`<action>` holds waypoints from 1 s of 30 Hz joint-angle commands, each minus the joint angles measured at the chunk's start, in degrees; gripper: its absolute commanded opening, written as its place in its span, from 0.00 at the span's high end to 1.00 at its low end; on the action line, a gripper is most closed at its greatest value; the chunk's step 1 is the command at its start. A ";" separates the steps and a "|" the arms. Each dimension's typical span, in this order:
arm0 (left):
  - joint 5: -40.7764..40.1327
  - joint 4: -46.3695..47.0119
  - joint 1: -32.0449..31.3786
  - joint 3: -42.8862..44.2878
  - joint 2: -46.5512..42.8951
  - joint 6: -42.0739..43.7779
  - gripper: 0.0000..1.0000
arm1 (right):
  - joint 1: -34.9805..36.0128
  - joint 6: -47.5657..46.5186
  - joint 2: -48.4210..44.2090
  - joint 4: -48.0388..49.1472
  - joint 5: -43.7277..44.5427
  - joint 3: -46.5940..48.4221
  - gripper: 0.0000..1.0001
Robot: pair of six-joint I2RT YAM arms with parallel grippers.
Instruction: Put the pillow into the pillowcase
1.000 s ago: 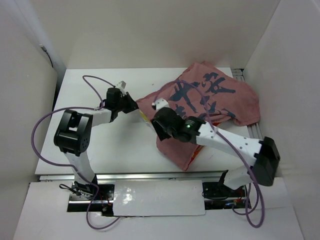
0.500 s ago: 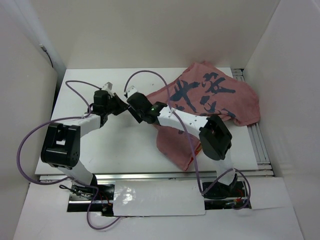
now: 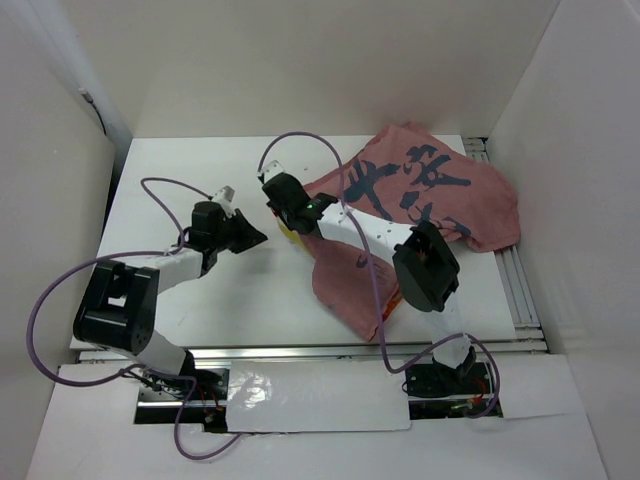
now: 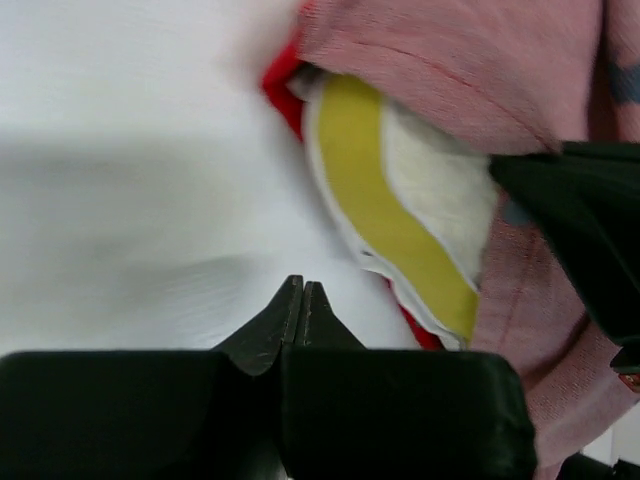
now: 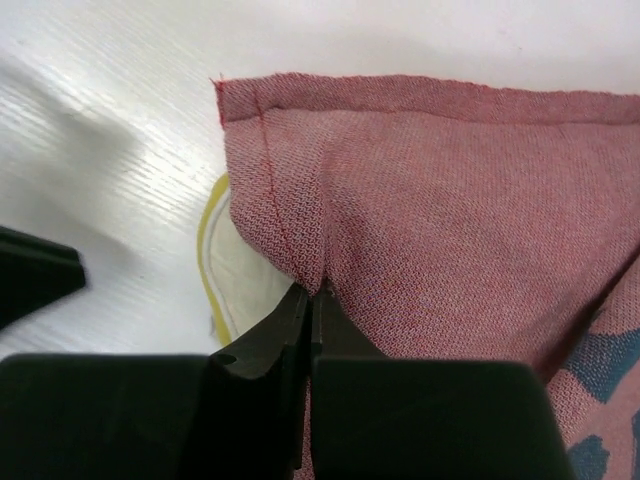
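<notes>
Since the pillow (image 4: 432,185) is soft and light, its yellowish edge poking from the pillowcase (image 5: 440,200) mouth on the surface (image 4: 120,150) should be nudged in, not gripped. The right gripper (image 5: 310,292) jaws are closed, seemingly pinching the limp hem. The left gripper (image 4: 302,290) jaws are closed and empty, near that edge.

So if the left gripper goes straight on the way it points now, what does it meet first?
Probably the pillow: its yellow edge sticks out of the pillowcase mouth just ahead of the shut left gripper, with only bare table between. Depth is unclear, so this is a guess.
</notes>
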 commanded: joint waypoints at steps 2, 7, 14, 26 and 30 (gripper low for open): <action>-0.04 9.72 -7.58 -1.01 -0.41 2.04 1.00 | 1.41 1.97 -6.74 1.04 -6.38 3.17 1.00; -3.80 16.52 -12.85 0.56 4.58 0.72 1.00 | 2.73 5.31 -11.13 -2.48 -10.62 6.05 1.00; -19.20 32.64 -19.36 4.70 17.07 -9.91 1.00 | 5.72 10.23 -17.12 -8.89 -18.35 14.76 1.00; -23.87 59.29 -24.38 3.29 6.89 -6.59 1.00 | 7.30 20.42 -24.23 -8.03 -33.74 13.63 1.00; -23.86 63.26 -25.00 4.95 6.36 -6.58 1.00 | 7.30 22.54 -24.94 -6.62 -35.93 11.60 1.00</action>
